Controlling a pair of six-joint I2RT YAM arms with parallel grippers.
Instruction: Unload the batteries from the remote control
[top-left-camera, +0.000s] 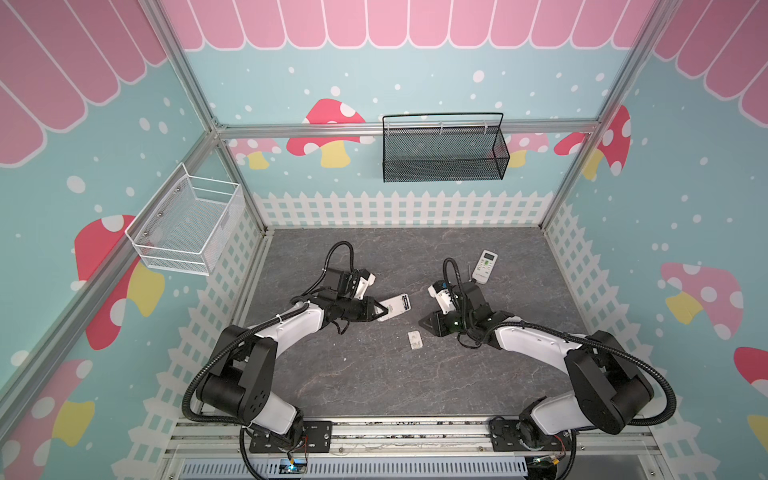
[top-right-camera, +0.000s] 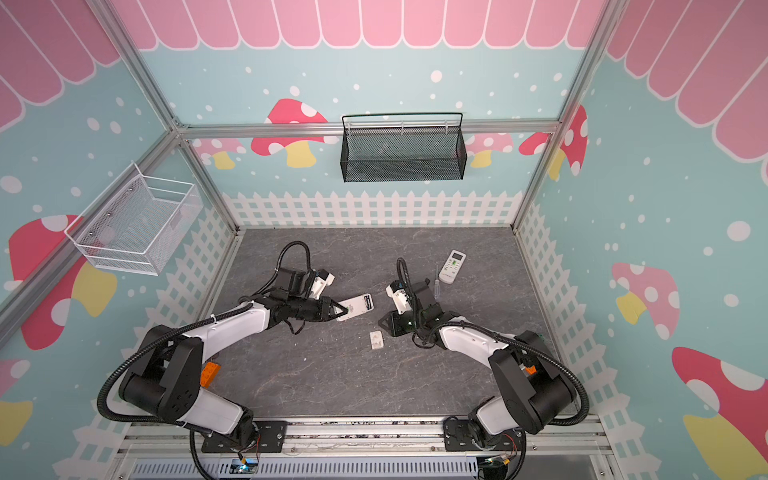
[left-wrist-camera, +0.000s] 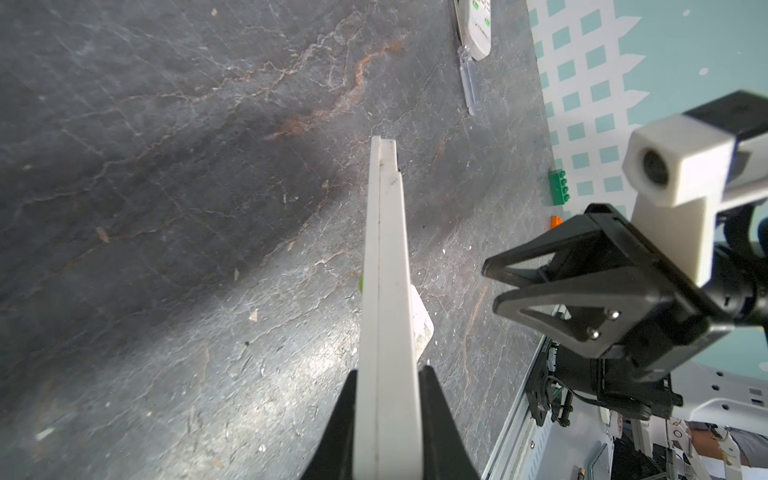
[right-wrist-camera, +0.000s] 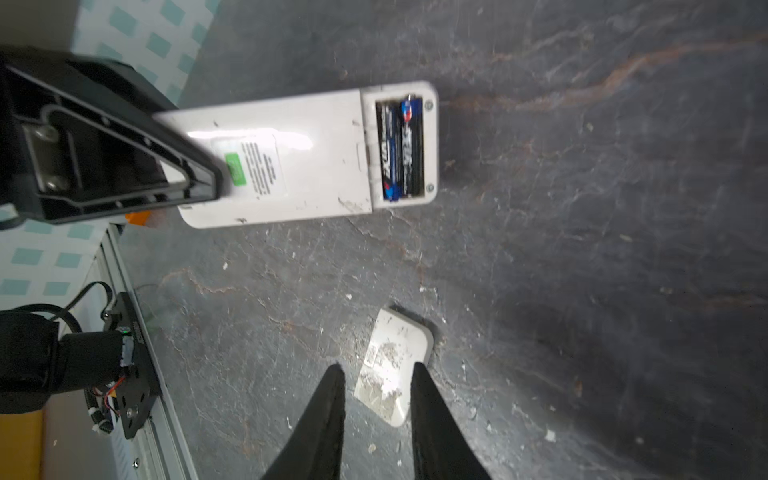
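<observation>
One end of the white remote control (right-wrist-camera: 291, 153) clamped in the left gripper (top-left-camera: 383, 311), back showing, compartment uncovered at the far end. Two black batteries (right-wrist-camera: 401, 147) seated side by side inside it. Narrowly parted and holding nothing, the right gripper (left-wrist-camera: 492, 286) poised just over the loose battery cover (right-wrist-camera: 395, 357) lying on the gray surface (top-left-camera: 374, 382). Well apart toward the back right, a second remote (top-left-camera: 484, 266) with a clear-handled screwdriver (left-wrist-camera: 469, 79) just beside it.

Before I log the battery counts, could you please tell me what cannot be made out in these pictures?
Right wrist view: the batteries show, but their print is blurred.
Left wrist view: the held remote is edge-on, hiding them.
Both top views: the second remote lies buttons up, its back hidden underneath.
</observation>
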